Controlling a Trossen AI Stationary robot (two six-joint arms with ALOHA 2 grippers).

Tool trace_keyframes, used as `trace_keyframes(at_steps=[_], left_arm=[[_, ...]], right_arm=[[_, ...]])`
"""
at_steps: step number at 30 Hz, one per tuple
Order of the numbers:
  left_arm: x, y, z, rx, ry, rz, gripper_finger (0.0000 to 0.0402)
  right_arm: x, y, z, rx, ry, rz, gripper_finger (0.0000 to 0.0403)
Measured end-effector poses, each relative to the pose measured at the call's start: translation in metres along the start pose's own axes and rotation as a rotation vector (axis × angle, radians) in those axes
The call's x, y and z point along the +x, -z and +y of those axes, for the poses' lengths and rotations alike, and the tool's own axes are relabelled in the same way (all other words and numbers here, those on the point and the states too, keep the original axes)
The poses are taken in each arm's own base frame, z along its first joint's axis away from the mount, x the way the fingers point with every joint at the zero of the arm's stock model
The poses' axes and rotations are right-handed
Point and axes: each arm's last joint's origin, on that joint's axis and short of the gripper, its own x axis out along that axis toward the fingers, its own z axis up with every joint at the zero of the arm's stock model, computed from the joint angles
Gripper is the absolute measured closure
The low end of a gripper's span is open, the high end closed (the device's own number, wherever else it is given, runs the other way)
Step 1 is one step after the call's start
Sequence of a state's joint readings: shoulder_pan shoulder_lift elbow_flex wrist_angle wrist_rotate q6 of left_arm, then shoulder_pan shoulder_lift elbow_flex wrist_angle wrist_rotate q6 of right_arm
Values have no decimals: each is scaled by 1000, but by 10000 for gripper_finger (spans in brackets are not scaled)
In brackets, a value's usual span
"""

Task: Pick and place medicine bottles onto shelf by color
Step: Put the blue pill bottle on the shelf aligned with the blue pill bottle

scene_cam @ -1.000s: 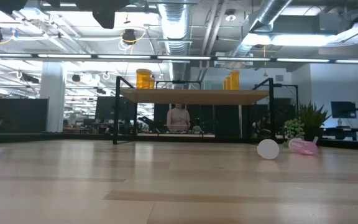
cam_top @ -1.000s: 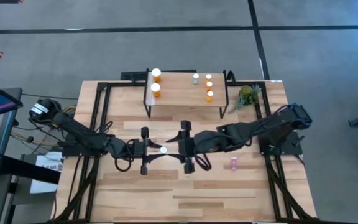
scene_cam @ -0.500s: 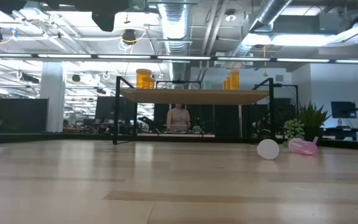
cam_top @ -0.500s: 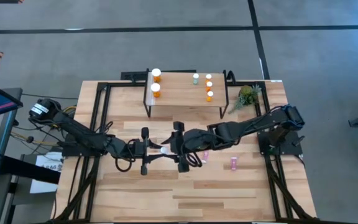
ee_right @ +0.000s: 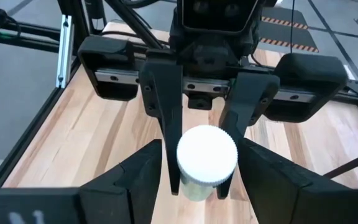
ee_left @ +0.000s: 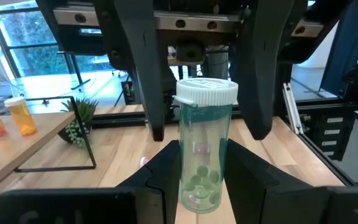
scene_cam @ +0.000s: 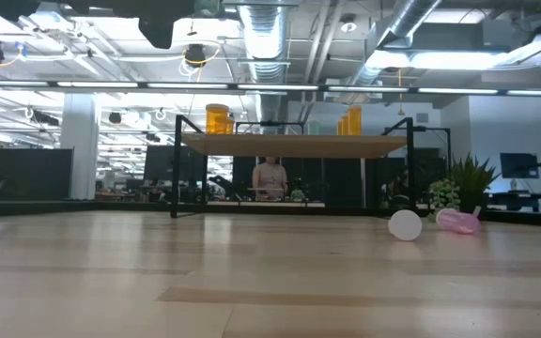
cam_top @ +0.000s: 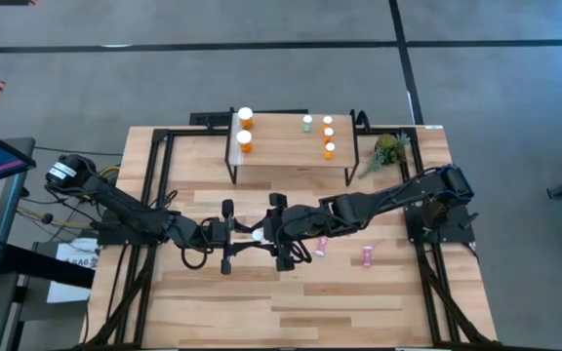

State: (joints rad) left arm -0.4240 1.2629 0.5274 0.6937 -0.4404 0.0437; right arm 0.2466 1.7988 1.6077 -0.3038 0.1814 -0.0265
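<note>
One pale green medicine bottle with a white ribbed cap (ee_left: 202,149) is held between the two arms at the middle of the wooden workbench (cam_top: 359,302), in front of the shelf. The left gripper (ee_left: 204,180) is closed on its lower body, with one dark finger (ee_left: 161,175) on each side. The right gripper (ee_right: 199,180) faces it cap-first; its jaws stand wide on both sides of the cap and do not yet press it, so I judge this to be a hand-over between the arms.

The bottle looks like thin clear plastic with only a few pills at the bottom, so it should be light and stiff, but smooth and a little slippery. It can turn in the grip if it is held only near one end. The ribbed cap gives better friction than the body; the best place for the right fingers is probably the cap or the body just under it, well clear of the left fingers.

On the small light-wood shelf with black legs (cam_top: 281,146) I count six bottles: two larger orange ones (cam_top: 245,130) at its left end, and near its right end one pale green bottle (cam_top: 307,124) beside three small orange ones (cam_top: 329,140). Two pink bottles (cam_top: 367,255) lie on the workbench to the right of the grippers. A small green plant (cam_top: 388,150) stands just beside the shelf's right end.
</note>
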Motion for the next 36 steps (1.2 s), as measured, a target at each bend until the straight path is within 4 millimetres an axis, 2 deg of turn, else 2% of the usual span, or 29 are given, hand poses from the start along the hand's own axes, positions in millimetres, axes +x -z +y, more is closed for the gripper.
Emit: trace_keyframes(at_steps=[17,29,36], left_arm=[[0,2,0,4,1,22,310],[0,2,0,4,0,23,310],[0,2,0,-22,0,23,304]], right_arm=[[0,1,0,9,-1,12,175],[0,1,0,25,0,10,246],[0,1,0,25,0,10,260]])
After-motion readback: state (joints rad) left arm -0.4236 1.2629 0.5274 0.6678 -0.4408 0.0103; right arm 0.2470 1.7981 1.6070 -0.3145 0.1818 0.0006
